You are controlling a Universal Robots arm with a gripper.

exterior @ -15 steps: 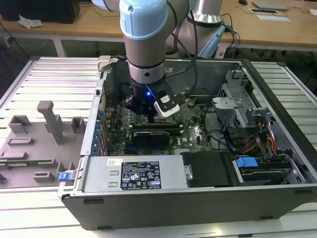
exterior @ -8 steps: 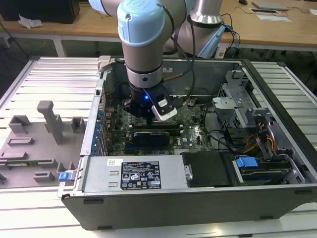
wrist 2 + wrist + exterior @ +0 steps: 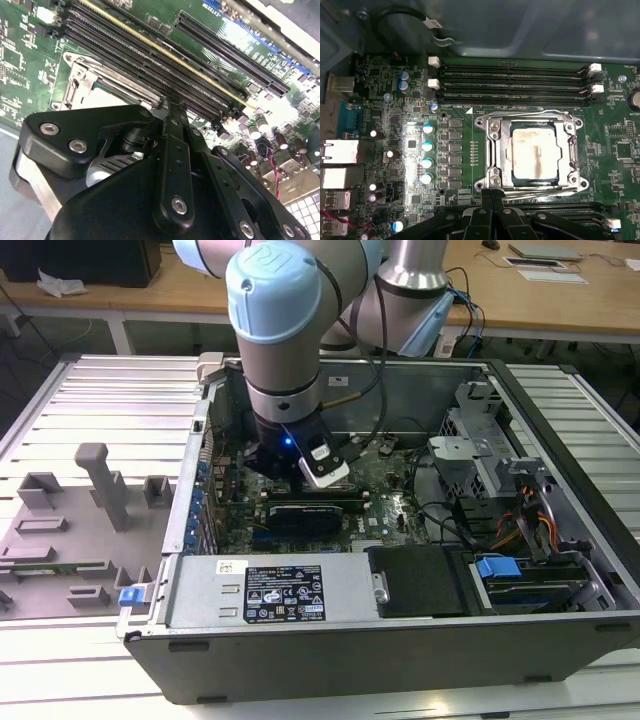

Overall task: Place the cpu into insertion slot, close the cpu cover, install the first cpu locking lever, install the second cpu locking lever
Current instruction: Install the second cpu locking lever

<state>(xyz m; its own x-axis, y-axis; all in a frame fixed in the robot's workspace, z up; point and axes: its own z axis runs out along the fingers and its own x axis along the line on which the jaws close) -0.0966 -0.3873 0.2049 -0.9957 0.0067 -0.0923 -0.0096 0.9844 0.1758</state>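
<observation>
open computer case on slatted metal table; wooden desks behind. cpu seated in insertion slot, cpu cover down around it; gripper at the slot's 6 o'clock edge, fingers pressed together, holding nothing.

Place: robotics lab or test workshop
Bench: ribbed aluminium table, grey fixture blocks set on it
Workpiece: opened computer case, motherboard exposed
Background: wooden desks, cables trailed behind
</observation>
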